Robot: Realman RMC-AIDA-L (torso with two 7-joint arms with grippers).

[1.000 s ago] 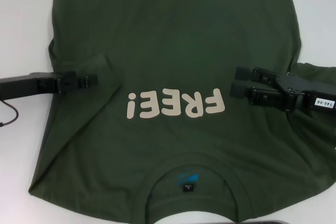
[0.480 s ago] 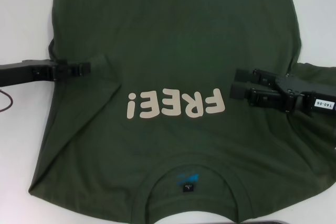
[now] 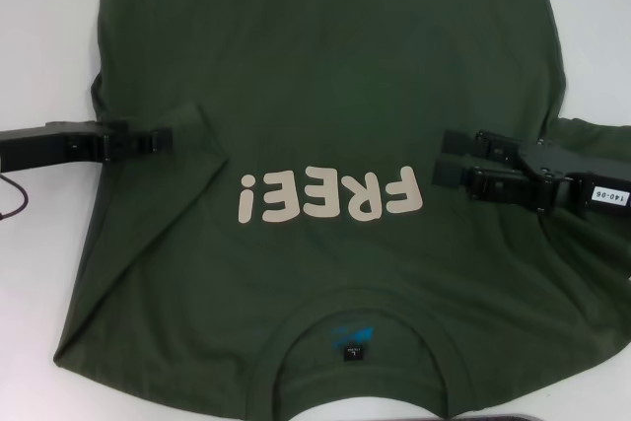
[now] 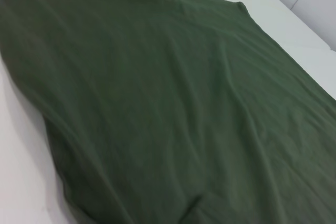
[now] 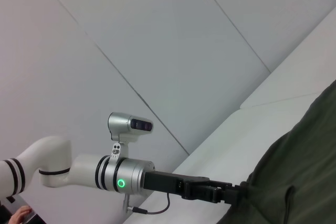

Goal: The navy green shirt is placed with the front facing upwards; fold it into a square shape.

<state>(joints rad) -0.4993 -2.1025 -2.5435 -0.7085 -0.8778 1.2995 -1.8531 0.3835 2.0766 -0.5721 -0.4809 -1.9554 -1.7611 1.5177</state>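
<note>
The navy green shirt lies spread front-up on the white surface, its collar toward the near edge, the cream "FREE!" lettering across its middle and its left sleeve folded in over the body. The left claw reaches in from the surface's left edge onto that folded sleeve, and whether it grips cloth I cannot tell. The right claw rests over the shirt beside the lettering, fingers parted and holding nothing.
</note>
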